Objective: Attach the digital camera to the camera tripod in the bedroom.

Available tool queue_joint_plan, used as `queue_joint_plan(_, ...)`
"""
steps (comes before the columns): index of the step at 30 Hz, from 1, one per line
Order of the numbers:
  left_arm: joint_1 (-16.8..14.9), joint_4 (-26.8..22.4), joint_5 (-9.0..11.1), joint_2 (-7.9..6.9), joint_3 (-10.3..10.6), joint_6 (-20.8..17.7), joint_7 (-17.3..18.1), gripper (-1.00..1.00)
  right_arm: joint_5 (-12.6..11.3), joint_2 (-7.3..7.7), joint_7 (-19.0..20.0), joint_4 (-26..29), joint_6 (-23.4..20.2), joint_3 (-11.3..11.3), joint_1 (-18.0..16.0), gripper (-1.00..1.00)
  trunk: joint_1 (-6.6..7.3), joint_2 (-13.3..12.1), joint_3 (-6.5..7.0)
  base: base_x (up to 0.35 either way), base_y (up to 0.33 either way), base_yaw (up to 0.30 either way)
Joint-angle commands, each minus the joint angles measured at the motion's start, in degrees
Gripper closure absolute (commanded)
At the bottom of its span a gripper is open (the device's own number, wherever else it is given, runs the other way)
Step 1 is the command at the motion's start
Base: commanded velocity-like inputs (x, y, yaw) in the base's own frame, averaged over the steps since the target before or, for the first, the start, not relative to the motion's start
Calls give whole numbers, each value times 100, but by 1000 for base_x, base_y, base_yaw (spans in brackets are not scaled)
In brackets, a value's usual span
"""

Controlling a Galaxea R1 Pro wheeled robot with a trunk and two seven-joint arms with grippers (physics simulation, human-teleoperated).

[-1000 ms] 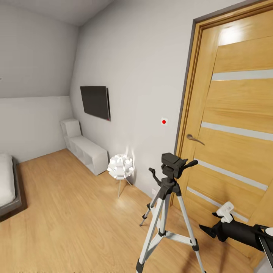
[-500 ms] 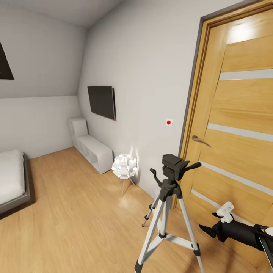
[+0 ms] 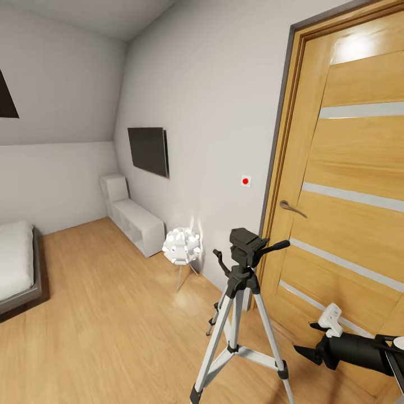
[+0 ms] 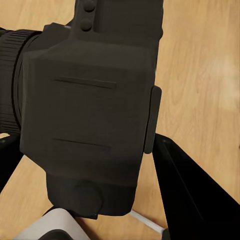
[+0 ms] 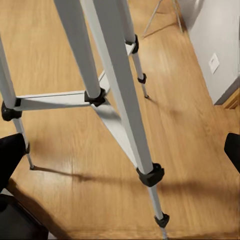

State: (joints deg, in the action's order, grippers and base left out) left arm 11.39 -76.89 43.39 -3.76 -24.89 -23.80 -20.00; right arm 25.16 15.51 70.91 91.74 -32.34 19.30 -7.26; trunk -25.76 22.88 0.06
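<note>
Now we face the camera tripod (image 3: 241, 314) by the door (image 3: 348, 191).
Our left gripper (image 4: 85, 200) seemingly clasps the digital camera (image 4: 90, 110) between its fingers (image 4: 185, 195); our right gripper (image 3: 308, 339), at four o'clock of the tripod, is spread apart.

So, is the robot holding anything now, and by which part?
The left gripper holds the digital camera by its body, one finger on each side. The right gripper holds nothing.

Matt black plastic digital camera (image 4: 90, 100); smooth silver-grey metal legs on the camera tripod (image 3: 238, 314) — glossy wood plank floor (image 3: 112, 314), oak door (image 3: 348, 185).
</note>
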Motion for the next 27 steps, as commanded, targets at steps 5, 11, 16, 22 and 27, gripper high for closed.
queue_joint_plan(5,1,-10,47,-2,2,-19,-31,100,326,-7,144,-21,139,2,-3,-100,-2,4,-1,0,-1,0)
queue_joint_plan(11,-2,-11,47,-2,2,-19,-37,100,388,-4,180,-44,201,-3,-3,-100,-2,4,-1,0,0,50)
queue_joint_plan(16,0,-12,47,-2,2,-19,-36,100,399,-1,184,-49,213,-3,-3,-100,-2,4,-1,0,0,195)
queue_joint_plan(22,-1,-16,43,-2,2,-17,-39,100,411,3,188,-51,218,-3,-2,-100,-2,4,-1,0,0,233)
queue_joint_plan(27,-1,-15,40,-2,2,-17,-40,100,418,4,192,-51,219,-3,1,-100,-2,4,-1,0,0,191)
